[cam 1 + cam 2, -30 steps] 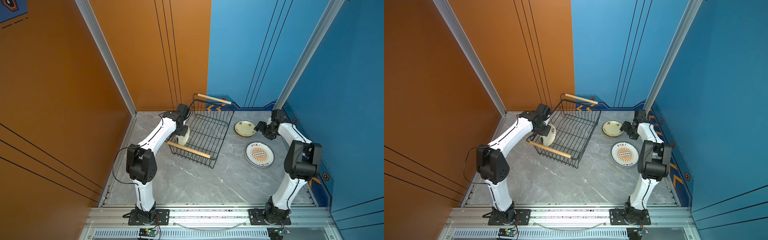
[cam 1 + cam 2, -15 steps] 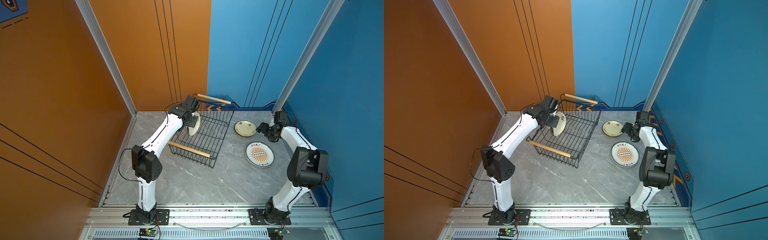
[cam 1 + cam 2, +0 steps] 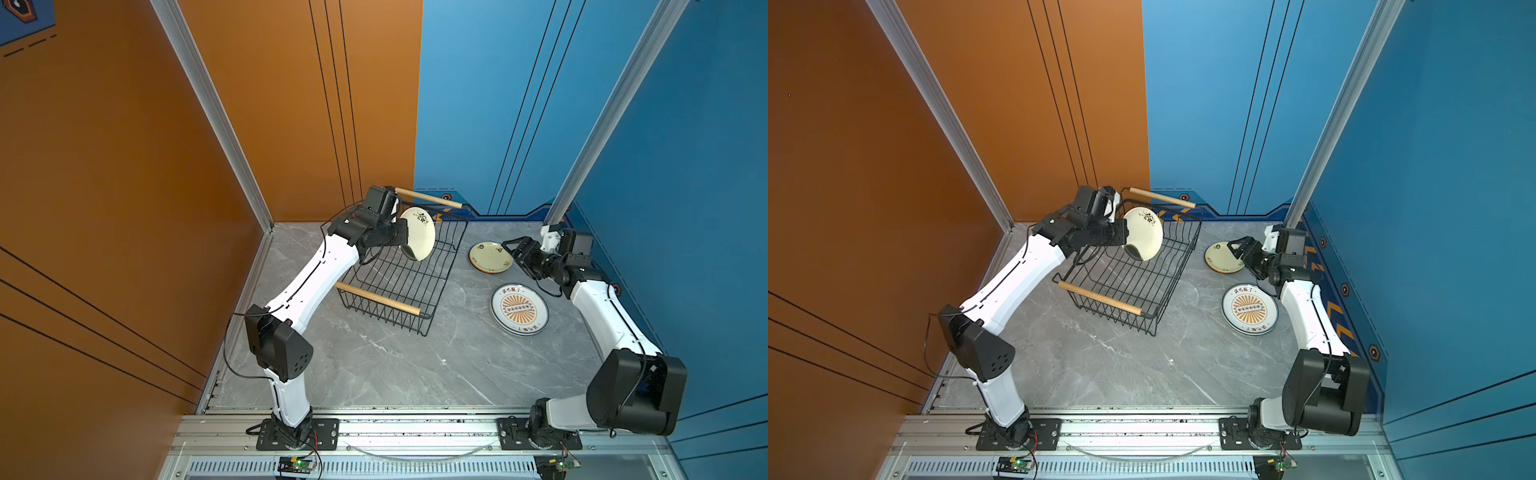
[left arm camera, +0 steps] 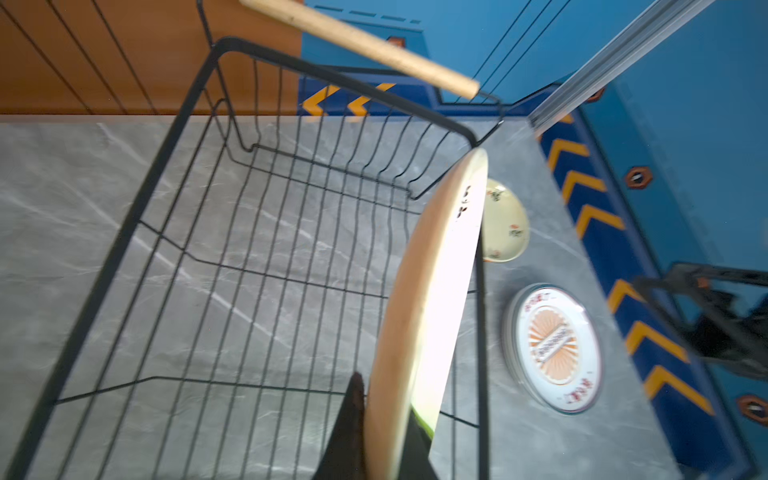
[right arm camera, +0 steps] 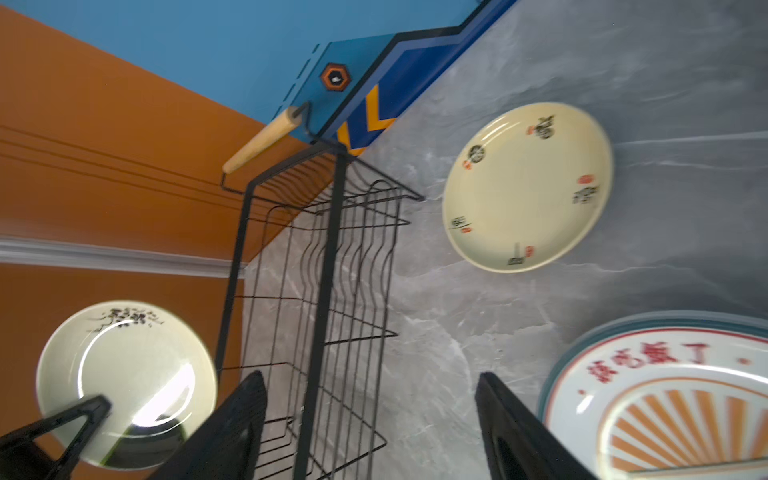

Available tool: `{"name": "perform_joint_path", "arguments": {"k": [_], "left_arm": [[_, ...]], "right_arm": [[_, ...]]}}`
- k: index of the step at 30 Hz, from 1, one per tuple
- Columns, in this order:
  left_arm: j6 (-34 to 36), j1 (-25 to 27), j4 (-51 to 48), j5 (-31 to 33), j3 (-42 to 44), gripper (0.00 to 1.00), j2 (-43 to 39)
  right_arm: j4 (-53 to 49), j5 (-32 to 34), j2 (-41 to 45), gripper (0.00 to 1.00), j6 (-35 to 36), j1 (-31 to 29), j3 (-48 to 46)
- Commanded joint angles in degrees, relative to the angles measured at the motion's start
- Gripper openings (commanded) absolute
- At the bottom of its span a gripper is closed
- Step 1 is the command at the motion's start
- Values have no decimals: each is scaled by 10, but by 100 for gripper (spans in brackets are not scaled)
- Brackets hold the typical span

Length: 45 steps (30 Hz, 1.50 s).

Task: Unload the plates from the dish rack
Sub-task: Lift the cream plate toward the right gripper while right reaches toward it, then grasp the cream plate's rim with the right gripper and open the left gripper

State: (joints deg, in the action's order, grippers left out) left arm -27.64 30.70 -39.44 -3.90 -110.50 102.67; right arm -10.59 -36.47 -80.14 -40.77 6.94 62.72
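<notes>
My left gripper (image 3: 404, 245) (image 4: 386, 415) is shut on the rim of a cream plate (image 3: 419, 232) (image 3: 1144, 232) (image 4: 436, 291) with a dark sprig mark. It holds the plate on edge above the far part of the black wire dish rack (image 3: 377, 300) (image 3: 1100, 299). No plate shows inside the rack in the left wrist view. My right gripper (image 3: 512, 250) (image 3: 1239, 250) (image 5: 370, 382) stands open with nothing between its fingers, just right of a cream plate (image 3: 490, 257) (image 5: 528, 187) lying flat on the table. A sunburst plate (image 3: 519, 309) (image 3: 1250, 309) (image 5: 665, 395) tops a small stack nearer the front.
The rack stands askew on the grey marble table (image 3: 395, 365), its far wooden handle (image 3: 428, 197) (image 4: 361, 45) near the back wall. Orange wall on the left, blue wall on the right and behind. Open tabletop lies in front of the rack.
My left arm has lifted the cream plate from low at the rack's left side up and toward the far end. The right gripper has risen higher above the table.
</notes>
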Motion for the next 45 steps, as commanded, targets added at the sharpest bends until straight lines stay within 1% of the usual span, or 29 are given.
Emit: {"name": "perform_joint_path", "arguments": {"k": [1,4,9,14,19,21,25,31,35,38,43,45], "left_arm": [[-83,7,129,-81,38,0,-25],[-104,18,159,-83,57,0,-30],[-158,19,239,-114,115,0,-44],[-179,17,265,-126,146,0,-54],[-210,12,320,-150,180,1,-65],[-215,11,324,-156,184,1,-64],[-236,11,352,-175,197,2,-59],[-253,11,369,-185,205,4,-52],[-258,12,372,-190,204,9,-48],[-260,12,373,-187,207,18,-48],[-254,10,363,-186,208,35,-47],[-241,10,349,-178,207,43,-50]], "right_arm": [[134,-60,18,76,-106,-36,-28],[202,-69,9,75,-153,-80,-35],[253,-64,-14,73,-183,-138,-28],[268,-52,-28,69,-187,-167,-21],[273,-48,-37,65,-187,-179,-19],[281,-47,-41,61,-189,-182,-20],[307,-50,-49,50,-201,-190,-20],[365,-65,-66,30,-239,-193,-23],[386,-69,-72,18,-250,-192,-26],[391,-73,-72,9,-252,-192,-26],[384,-72,-72,5,-249,-187,-23],[374,-72,-72,3,-243,-181,-20]]}}
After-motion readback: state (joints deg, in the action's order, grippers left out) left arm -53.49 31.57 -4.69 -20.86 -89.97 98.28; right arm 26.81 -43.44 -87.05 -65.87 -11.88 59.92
